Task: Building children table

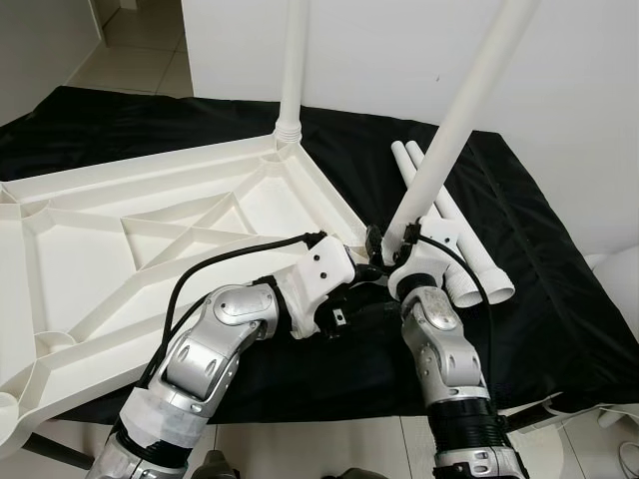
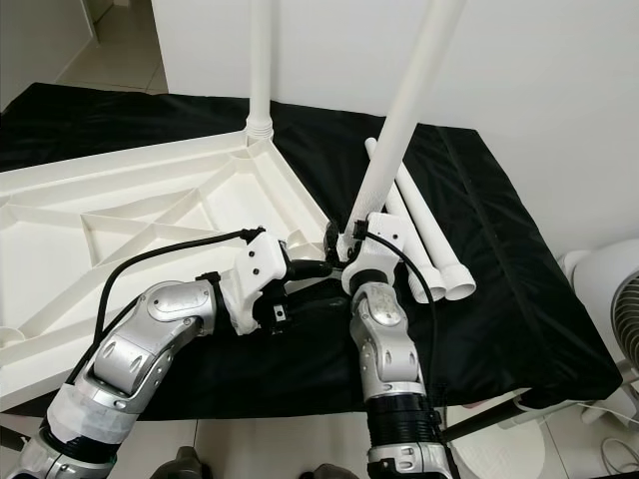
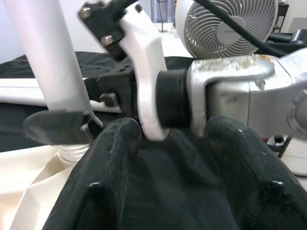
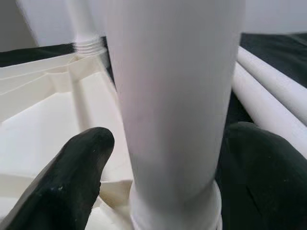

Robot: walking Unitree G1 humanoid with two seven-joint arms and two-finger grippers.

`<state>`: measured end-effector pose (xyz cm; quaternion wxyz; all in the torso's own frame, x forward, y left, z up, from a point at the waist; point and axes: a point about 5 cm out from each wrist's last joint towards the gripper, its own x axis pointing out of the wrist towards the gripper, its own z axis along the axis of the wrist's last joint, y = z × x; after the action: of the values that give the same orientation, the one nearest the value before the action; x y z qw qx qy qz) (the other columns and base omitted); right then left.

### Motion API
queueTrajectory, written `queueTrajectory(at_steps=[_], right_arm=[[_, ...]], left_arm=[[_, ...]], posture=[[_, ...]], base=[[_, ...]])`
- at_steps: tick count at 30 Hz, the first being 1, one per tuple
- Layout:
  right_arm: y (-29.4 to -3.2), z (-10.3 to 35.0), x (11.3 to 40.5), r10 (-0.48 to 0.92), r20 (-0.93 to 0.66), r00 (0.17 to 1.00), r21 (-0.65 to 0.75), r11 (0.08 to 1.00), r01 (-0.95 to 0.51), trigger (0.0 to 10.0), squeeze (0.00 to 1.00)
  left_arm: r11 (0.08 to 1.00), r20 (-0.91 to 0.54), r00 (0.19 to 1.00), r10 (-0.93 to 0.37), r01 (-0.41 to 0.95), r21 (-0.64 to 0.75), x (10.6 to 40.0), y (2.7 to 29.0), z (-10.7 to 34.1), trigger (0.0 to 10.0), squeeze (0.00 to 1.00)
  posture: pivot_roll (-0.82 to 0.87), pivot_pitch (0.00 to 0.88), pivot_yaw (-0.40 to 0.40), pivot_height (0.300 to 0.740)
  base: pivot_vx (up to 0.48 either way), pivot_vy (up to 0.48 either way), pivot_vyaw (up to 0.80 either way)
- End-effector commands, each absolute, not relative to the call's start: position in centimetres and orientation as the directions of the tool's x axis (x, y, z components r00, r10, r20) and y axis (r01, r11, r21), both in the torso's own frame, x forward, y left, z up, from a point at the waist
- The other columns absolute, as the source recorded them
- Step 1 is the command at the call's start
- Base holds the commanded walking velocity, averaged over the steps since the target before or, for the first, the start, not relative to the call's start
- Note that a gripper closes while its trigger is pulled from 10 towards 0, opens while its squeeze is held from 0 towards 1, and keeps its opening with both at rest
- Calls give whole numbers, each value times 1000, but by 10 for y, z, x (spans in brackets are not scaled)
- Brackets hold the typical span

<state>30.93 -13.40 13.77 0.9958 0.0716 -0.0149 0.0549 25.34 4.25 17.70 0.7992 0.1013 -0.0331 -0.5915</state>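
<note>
The white table top [image 1: 120,230] lies upside down on a black cloth. One white leg [image 1: 293,60] stands upright in its far corner. A second white leg [image 1: 464,110] leans to the right, its threaded lower end at the table top's near right corner. My right gripper [image 1: 399,239] is open around this leg just above that end, one black finger [image 4: 72,182] on each side of the tube [image 4: 172,96]. My left gripper [image 1: 364,269] is open beside the right wrist [image 3: 230,91], with nothing between its fingers [image 3: 105,163].
Two loose white legs [image 1: 481,267] lie side by side on the cloth to the right of the leaning leg. A white fan [image 2: 619,299] stands on the floor at the right. The cloth's front edge runs just below my arms.
</note>
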Motion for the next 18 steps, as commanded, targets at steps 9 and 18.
queueTrajectory(at_steps=[9,18], right_arm=[[-166,132,316,331,20,943,-14,944,-331,10000,0],[-172,135,333,528,-38,848,-85,844,-529,10000,0]], left_arm=[[311,-63,330,-942,927,210,256,41,179,10000,0],[307,-57,327,-943,926,220,259,40,182,10000,0]], posture=[[63,1,-102,740],[67,0,-97,740]], base=[[0,0,0],[0,0,0]])
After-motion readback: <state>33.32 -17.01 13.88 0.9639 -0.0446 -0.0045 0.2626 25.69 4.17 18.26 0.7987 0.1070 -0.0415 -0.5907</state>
